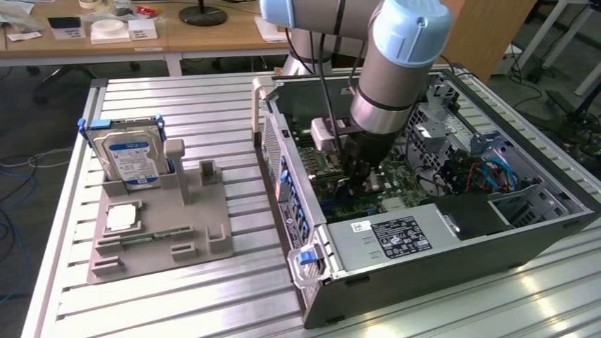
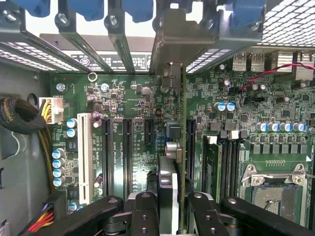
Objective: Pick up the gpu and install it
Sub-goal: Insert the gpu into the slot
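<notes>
Seen inside the open grey metal computer case (image 1: 441,243), lying on its side on the ribbed aluminium table (image 1: 207,105): the black two-fingered gripper (image 2: 170,206) of the blue-and-silver robot arm (image 1: 404,63), closed narrowly on the thin dark brownish-green gpu card (image 2: 167,182) with its silvery metal edge. Held edge-on and upright, just above the green motherboard (image 2: 123,98), roughly in line with one of the long black expansion slots (image 2: 189,147) and with its metal bracket (image 2: 174,44) up against the rear slot openings. Judged as the install step, well past pickup; whether the card edge had already met the slot could not be told. Called for by the next move, in all likelihood: a straight, square push down into the slot, with no tilt against the neighbouring capacitors. Left on the grey plastic fixture tray (image 1: 207,239) at the exterior view's left: the silver hard drive with a blue-white label (image 1: 131,158) and a small square silver chip (image 1: 123,217).
</notes>
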Robot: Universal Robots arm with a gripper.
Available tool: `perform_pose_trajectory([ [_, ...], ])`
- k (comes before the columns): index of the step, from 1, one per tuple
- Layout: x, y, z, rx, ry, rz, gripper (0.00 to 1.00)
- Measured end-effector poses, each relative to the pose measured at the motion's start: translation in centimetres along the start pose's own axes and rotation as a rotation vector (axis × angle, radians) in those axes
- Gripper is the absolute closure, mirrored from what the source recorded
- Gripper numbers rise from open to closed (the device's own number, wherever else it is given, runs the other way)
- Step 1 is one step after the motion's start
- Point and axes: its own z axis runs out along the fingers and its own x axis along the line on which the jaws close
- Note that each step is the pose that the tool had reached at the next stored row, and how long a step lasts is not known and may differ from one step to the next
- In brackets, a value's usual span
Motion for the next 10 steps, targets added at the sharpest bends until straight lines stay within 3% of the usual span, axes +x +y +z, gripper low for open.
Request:
perform_pose_trajectory([
  [10,0.01,0.17,0.55,-0.0009,0.0003,0.000,0.72],
])
